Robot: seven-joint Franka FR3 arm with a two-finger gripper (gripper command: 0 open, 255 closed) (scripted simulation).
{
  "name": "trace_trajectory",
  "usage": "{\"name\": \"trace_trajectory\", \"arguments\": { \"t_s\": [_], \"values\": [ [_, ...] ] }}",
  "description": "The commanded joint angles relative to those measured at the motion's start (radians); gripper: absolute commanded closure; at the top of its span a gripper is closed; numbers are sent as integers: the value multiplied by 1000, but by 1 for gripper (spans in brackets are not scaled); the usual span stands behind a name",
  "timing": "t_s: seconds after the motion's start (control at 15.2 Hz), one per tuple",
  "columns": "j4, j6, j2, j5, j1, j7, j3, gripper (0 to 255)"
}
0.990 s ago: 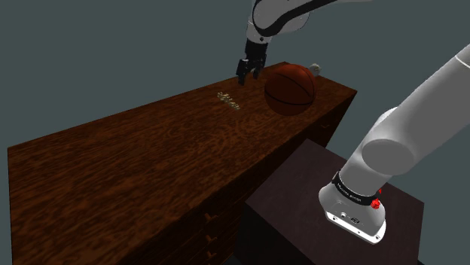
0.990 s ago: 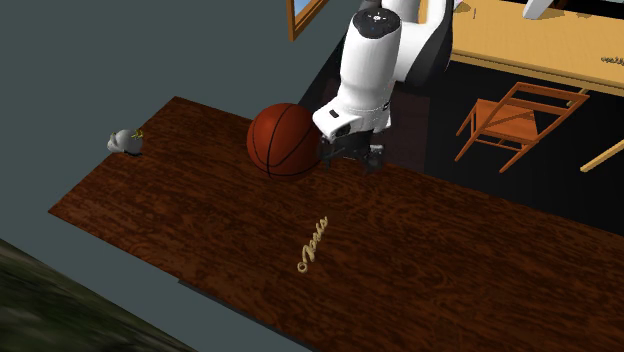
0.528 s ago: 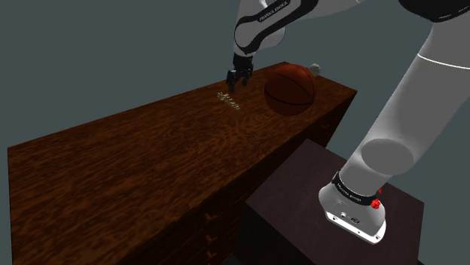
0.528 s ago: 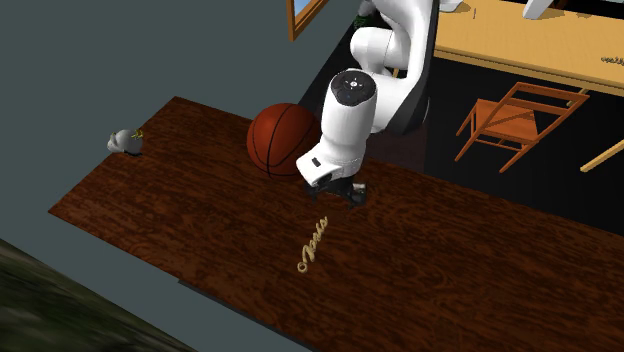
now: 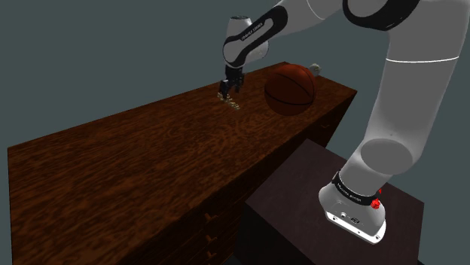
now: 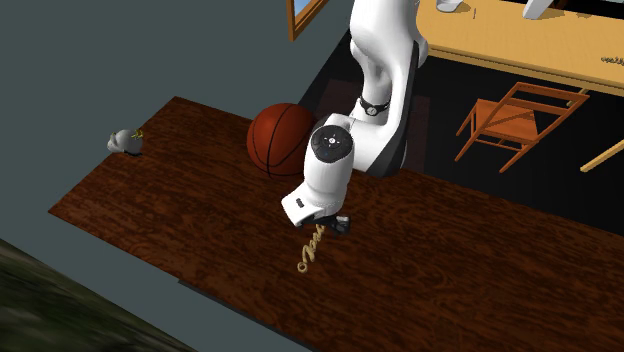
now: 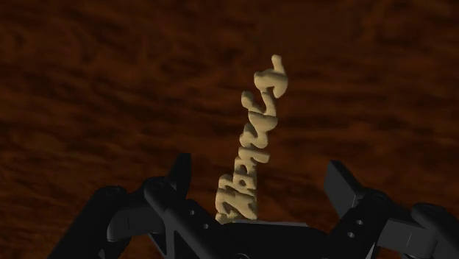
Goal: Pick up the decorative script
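Observation:
The decorative script [image 7: 250, 143] is a pale gold cursive word lying flat on the dark wooden tabletop [image 5: 151, 158]. It also appears as a small gold squiggle [image 6: 309, 253] in the second exterior view and beneath the hand [image 5: 233, 102] in the shoulder view. My gripper [image 7: 259, 193] hovers straight above one end of it, open, its fingers [image 7: 180, 175] standing wide on either side without touching it. Seen from the shoulder view, the gripper [image 5: 227, 92] points down near the table's far edge. My hand hides part of the script in the second exterior view.
A brown basketball [image 5: 290, 88] rests on the table close beside the arm, also visible [image 6: 280, 139] in the second exterior view. A small grey object [image 6: 125, 142] sits near the table's far corner. A wooden chair [image 6: 515, 120] and a light table [image 6: 520, 45] stand behind.
The gripper has moved away from the basketball and lowered until it stands over the script's end. The script and ball have not shifted.

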Motion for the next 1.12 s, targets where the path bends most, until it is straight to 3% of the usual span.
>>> {"name": "trace_trajectory", "arguments": {
  "t_s": [0.0, 0.4, 0.46, 1.06],
  "values": [
    [-2, 20, 18, 0, -2, -2, -1, 0],
    [-12, 70, 58, 0, -2, -1, -1, 0],
    [-12, 71, 59, 0, -2, -1, -1, 255],
    [-12, 70, 58, 0, -2, -1, -1, 255]
  ]
}}
